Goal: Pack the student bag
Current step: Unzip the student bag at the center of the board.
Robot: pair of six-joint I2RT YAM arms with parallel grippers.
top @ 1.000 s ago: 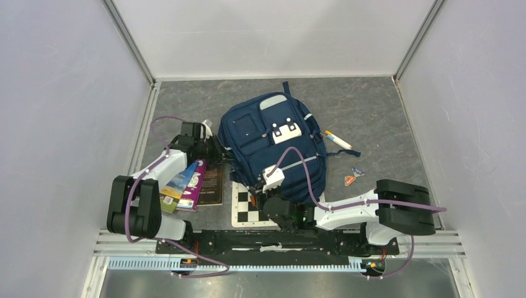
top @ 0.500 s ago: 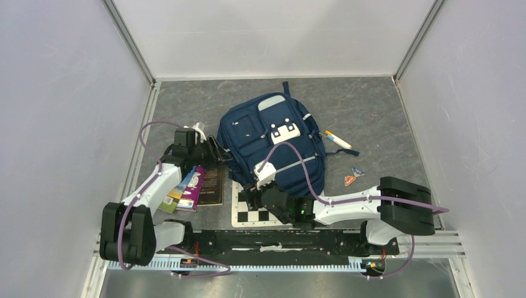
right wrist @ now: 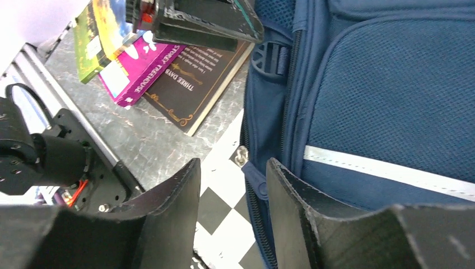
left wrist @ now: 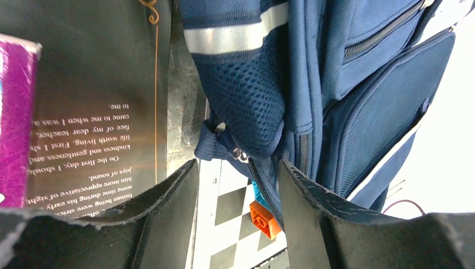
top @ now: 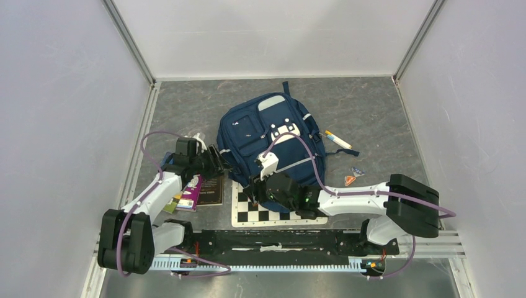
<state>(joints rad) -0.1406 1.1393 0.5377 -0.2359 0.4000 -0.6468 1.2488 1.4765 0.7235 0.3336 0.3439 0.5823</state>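
The student bag [top: 267, 143] lies front up in the middle of the grey bench [top: 384, 118], much where it lay a second ago. Its lower end rests over the far edge of the chessboard sheet [top: 248, 212].

The left fingers [left wrist: 162, 218] have come down along the bag's left side and now sit at its lower left corner. They stand apart, with the mesh side pocket and a zipper pull [left wrist: 241, 154] ahead of the gap, and nothing is clamped. The left arm's elbow has dropped back toward the rail.

The right fingers [right wrist: 162, 224] are still near the same corner. They are also apart, with the zipper line running ahead of the gap and none of it gripped.

An orange block [left wrist: 263, 219] rests on the chessboard sheet beside the bag. The books [top: 208, 189] lie left of the bag, and the marker [top: 338, 139] lies to its right.
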